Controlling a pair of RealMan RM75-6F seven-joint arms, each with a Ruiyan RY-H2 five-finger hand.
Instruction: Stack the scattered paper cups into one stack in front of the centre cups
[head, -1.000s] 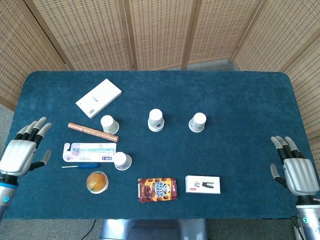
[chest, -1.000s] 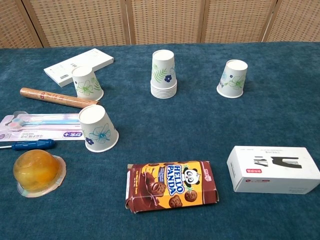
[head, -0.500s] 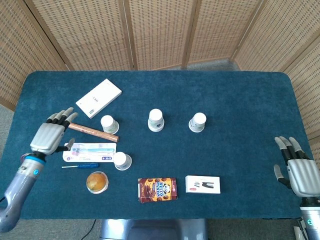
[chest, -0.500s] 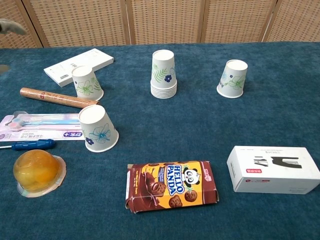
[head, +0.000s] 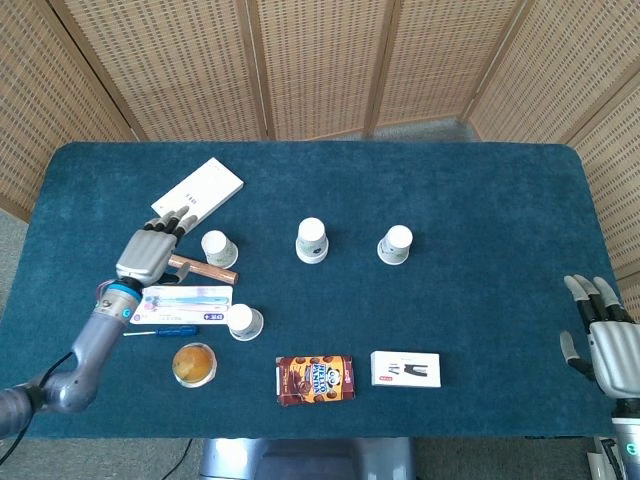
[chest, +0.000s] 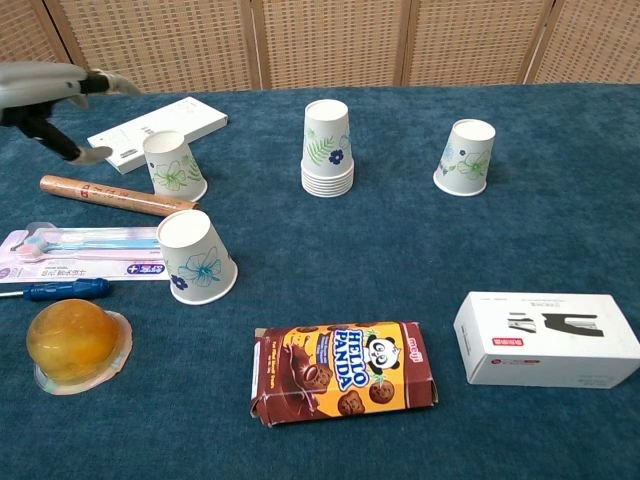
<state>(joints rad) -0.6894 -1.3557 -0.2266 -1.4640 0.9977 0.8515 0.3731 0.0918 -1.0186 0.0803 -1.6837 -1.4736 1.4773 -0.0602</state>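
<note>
The metal left hand (head: 150, 254), fingers apart and holding nothing, hovers over a copper-coloured tube (head: 200, 266), just left of an upturned floral paper cup (head: 218, 247) (a second cup (head: 244, 321) stands nearer the robot), with the centre stack (head: 312, 240) further right, while the right hand (head: 608, 340) stays spread at the table edge.

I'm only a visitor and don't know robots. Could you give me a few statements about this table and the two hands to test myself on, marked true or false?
1. All the paper cups stand upside down. True: the centre stack, the right cup and the two left cups all rest on their rims.
2. The left hand is gripping a cup. False: it hovers open beside the far left cup, holding nothing.
3. The right hand is off past the table's right edge. True.
4. The Hello Panda box stands upright. False: it lies flat.
5. The screwdriver lies on the toothbrush pack. False: it lies on the cloth beside it.
</note>
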